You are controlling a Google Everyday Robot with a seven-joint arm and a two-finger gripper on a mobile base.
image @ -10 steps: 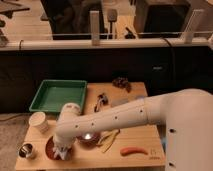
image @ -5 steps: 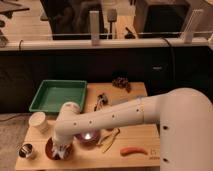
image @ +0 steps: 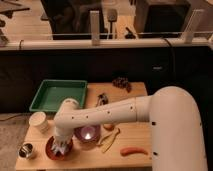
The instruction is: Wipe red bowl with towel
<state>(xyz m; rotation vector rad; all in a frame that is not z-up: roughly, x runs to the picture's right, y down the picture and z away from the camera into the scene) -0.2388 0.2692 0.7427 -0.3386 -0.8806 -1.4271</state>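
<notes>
The red bowl sits at the front left of the wooden table. My gripper reaches down from my white arm into the bowl. It is shut on a white towel, which is pressed onto the bowl's inside. The arm's wrist hides the rear of the bowl and most of the fingers.
A purple bowl stands right beside the red one. A metal cup and a white cup are to the left, and a green tray is behind. A banana peel, an orange sausage, a tool and a dark bunch lie to the right.
The gripper with the towel has shifted slightly left inside the red bowl. The bowl and the other objects have stayed in place.
</notes>
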